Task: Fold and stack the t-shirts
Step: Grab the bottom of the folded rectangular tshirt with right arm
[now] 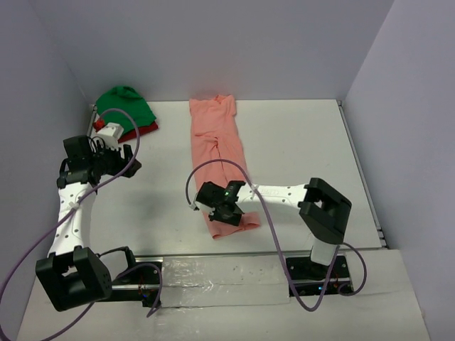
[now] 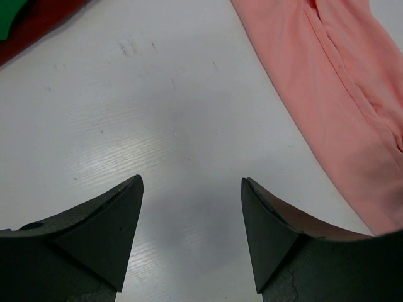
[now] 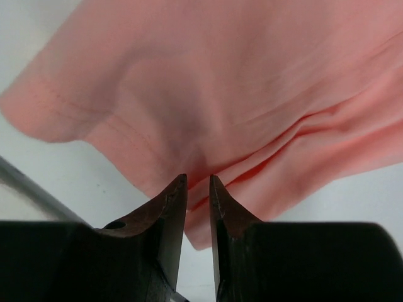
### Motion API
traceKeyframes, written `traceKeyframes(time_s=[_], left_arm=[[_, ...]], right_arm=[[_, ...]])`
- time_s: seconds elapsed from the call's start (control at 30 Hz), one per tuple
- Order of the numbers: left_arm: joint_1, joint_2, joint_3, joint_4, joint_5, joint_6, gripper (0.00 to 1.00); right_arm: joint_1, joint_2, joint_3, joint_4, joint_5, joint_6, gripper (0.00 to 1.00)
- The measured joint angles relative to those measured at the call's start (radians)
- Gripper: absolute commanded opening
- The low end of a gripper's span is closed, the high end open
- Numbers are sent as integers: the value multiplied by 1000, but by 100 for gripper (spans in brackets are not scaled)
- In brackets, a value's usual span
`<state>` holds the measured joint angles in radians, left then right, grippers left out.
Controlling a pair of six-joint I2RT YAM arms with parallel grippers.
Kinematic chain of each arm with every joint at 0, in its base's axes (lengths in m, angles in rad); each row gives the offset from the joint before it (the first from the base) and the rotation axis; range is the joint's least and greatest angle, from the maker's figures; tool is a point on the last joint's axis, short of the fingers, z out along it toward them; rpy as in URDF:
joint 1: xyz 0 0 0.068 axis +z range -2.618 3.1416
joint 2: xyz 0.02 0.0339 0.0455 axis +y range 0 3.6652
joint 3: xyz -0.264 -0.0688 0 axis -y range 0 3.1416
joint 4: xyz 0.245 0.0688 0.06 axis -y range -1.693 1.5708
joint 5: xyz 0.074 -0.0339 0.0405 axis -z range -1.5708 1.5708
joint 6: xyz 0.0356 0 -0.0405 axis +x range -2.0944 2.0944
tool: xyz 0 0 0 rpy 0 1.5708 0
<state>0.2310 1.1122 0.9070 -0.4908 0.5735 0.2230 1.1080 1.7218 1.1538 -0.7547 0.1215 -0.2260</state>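
The salmon-pink t-shirt (image 1: 217,142) lies as a long narrow strip running from the table's back toward the near edge. My right gripper (image 1: 226,212) sits over its near end, jaws almost together with folds of the pink cloth (image 3: 239,82) pinched between the fingertips (image 3: 179,189). The bright green t-shirt (image 1: 124,106) is bunched on top of the dark red t-shirt (image 1: 146,129) in the far left corner. My left gripper (image 1: 131,165) hovers open over bare table at the left, with nothing between its fingers (image 2: 119,214). The pink t-shirt (image 2: 327,82) lies to its right.
Grey walls enclose the white table (image 1: 298,142) on the left, back and right. A small red cap (image 1: 108,129) sits by the green t-shirt. A shiny taped strip (image 1: 213,273) runs along the near edge between the arm bases.
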Motion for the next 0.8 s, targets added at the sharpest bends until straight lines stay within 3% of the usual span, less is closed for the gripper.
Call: traceKeyframes(time_s=[0.23, 0.8], left_arm=[[14, -11, 0, 0, 14, -5, 72], [33, -25, -13, 1, 70, -6, 72]], right_arm=[[15, 132, 24, -62, 66, 21, 27], [53, 146, 39, -105, 191, 47, 31]])
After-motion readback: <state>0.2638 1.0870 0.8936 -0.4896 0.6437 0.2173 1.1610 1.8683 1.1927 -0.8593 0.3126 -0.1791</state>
